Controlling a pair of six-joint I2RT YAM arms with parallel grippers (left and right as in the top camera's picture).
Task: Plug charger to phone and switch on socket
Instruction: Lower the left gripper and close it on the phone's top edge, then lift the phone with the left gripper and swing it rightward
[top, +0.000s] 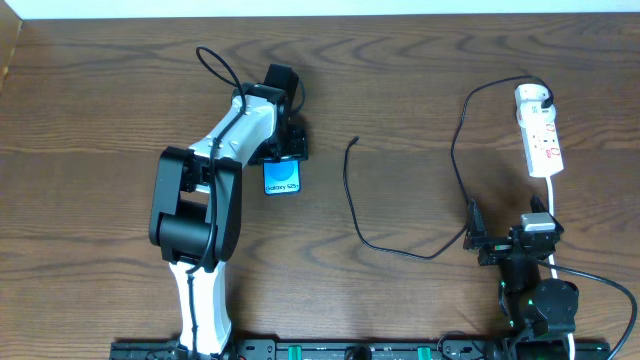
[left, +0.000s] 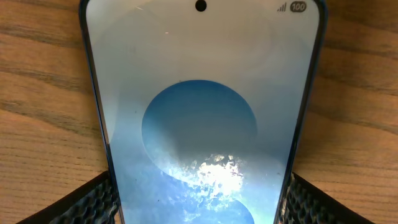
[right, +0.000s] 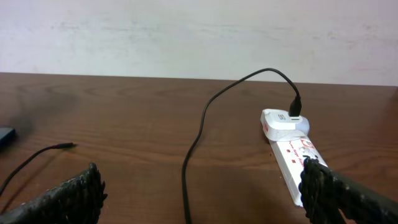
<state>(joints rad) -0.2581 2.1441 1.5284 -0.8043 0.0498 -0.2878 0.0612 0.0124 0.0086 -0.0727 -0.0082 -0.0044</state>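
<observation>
- Phone (left: 199, 112) fills the near view. Is the left hand (left: 199, 193) holding it?
- I think so. Its fingers (left: 93, 202) press on both long sides, so it looks clamped on the phone, down on the table (top: 100, 80).
- Where is the small tip (top: 354, 140) of the charger (top: 400, 250)?
- Lying loose, off to the right of the left hand. From the right hand (right: 200, 186) it is ahead and far left.
- And the right hand?
- Fingers wide apart, holding nothing. The socket (right: 292, 158) lies ahead, a bit right, its long way pointing away.
- Who gets the tip?
- Left is nearer but busy. So the right one, I think.
</observation>
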